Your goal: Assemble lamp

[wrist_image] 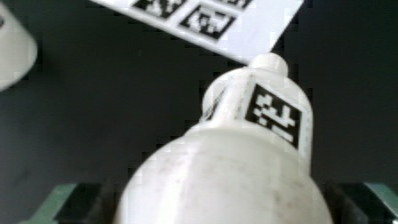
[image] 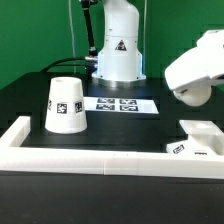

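Note:
The rounded white bulb piece [wrist_image: 249, 140] fills the wrist view, with a black-and-white tag on its narrow end. My gripper [wrist_image: 222, 205] is shut on its wide end, one dark finger [wrist_image: 80, 205] on each side. In the exterior view the arm's white hand [image: 200, 68] shows, at the right, and the bulb piece shows just below it. The tapered shade [image: 65, 105] stands mouth down at the exterior view's left, and its edge also shows in the wrist view [wrist_image: 9, 50]. The small square base [image: 200, 140] lies at the front right, below the hand.
The marker board [image: 120, 103] lies flat mid-table and also shows in the wrist view [wrist_image: 205, 18]. The arm's white pedestal [image: 118, 50] stands behind it. A low white wall [image: 90, 160] runs along the table's front and left edge.

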`<action>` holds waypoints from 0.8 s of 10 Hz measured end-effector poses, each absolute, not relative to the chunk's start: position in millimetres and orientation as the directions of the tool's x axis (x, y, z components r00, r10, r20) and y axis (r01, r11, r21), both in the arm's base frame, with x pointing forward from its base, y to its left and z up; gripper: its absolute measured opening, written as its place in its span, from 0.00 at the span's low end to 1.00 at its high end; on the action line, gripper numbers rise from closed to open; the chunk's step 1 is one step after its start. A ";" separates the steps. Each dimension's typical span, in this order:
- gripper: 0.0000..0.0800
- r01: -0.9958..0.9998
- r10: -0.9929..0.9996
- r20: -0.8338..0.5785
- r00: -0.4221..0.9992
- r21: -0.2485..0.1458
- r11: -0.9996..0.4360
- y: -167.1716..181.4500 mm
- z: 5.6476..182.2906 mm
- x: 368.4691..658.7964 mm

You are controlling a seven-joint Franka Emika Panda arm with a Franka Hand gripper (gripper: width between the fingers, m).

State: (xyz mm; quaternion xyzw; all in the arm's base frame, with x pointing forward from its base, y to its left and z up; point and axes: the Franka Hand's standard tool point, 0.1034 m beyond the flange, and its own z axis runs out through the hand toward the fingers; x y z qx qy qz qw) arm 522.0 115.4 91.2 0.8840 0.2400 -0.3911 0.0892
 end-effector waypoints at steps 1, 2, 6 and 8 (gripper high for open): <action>0.72 0.496 0.381 -0.676 0.630 -0.027 -0.868 109.2 89.3 522.5; 0.72 0.502 0.405 -0.625 0.667 -0.025 -0.865 101.4 99.9 524.3; 0.72 0.471 0.402 -0.476 0.782 0.029 -0.882 95.5 143.2 542.3; 0.72 0.484 0.444 -0.333 0.832 0.044 -0.874 95.8 138.5 553.8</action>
